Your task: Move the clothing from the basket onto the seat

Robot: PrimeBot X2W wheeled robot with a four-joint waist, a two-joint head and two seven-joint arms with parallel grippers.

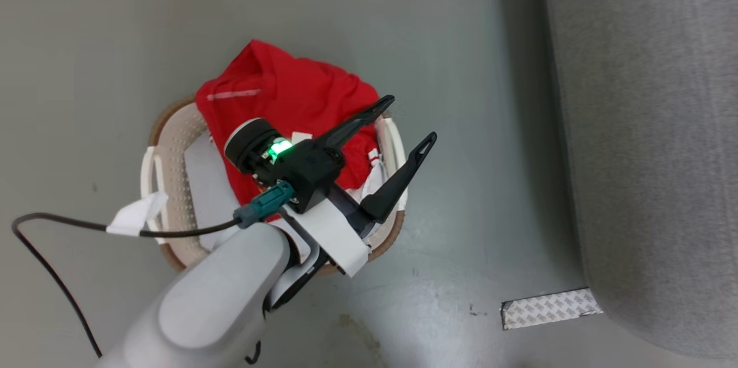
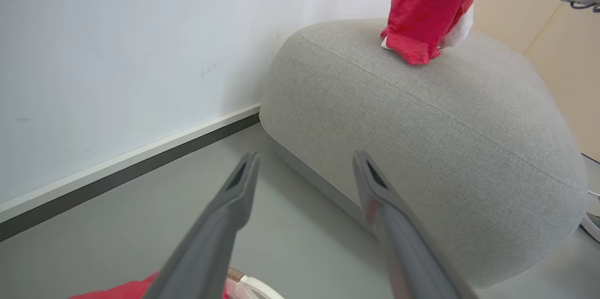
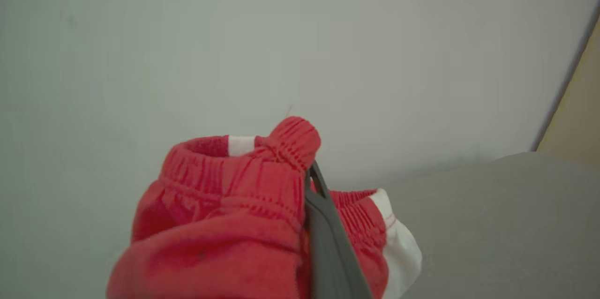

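Red fabric shorts [image 3: 225,205] pinched in our right gripper [image 3: 310,172] (left gripper [image 1: 412,119] spread) may slide off rounded grey upholstered seat [image 2: 422,139].

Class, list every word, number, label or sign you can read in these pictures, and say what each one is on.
No text can be read.
Strip of tape: repeated grey marks, too small to read.
White tag on the red clothing in the basket: too small to read.
Red shorts: white waistband patch, no print visible.
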